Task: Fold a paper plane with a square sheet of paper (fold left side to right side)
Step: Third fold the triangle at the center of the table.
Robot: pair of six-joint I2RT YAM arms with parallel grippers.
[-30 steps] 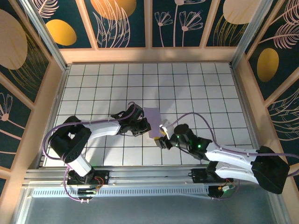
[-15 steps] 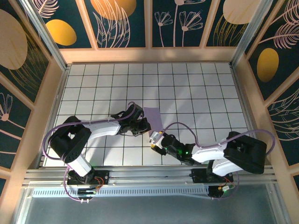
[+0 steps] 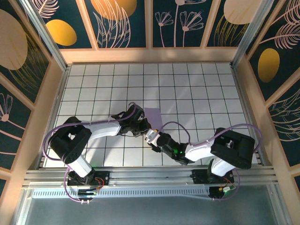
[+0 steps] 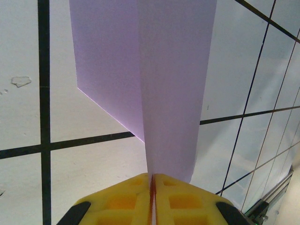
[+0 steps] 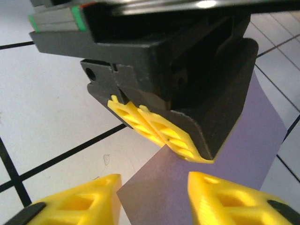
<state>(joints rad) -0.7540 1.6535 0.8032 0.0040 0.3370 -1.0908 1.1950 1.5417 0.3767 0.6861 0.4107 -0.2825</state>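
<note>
We log one lavender paper sheet (image 4: 159,70), frame centre: left gripper (image 4: 151,178) jaws clenched on it, right gripper (image 5: 152,187) jaws parted.

- Square sheet of paper (image 4: 173,70): thin lavender paper, looking matt and smooth, one sharp crease running down it.
- Left gripper (image 4: 151,180): fingers (image 4: 117,201) showing as yellow moulded plastic, matt, with recessed pockets. The housing (image 5: 187,70) is looking like matt black plastic.
- Right gripper (image 5: 152,180): fingers (image 5: 225,197) showing the same yellow ribbed plastic.
- Bench (image 4: 93,154): white surface with black grid lines, giving off a soft sheen and carrying small chips and scuffs.
- Arm shells (image 3: 105,126): white plastic, looking smooth and faintly glossy.
- Rail (image 3: 150,177): bare grey metal, catching light.
- Surround frame (image 3: 150,55): pale wood, looking matt.
</note>
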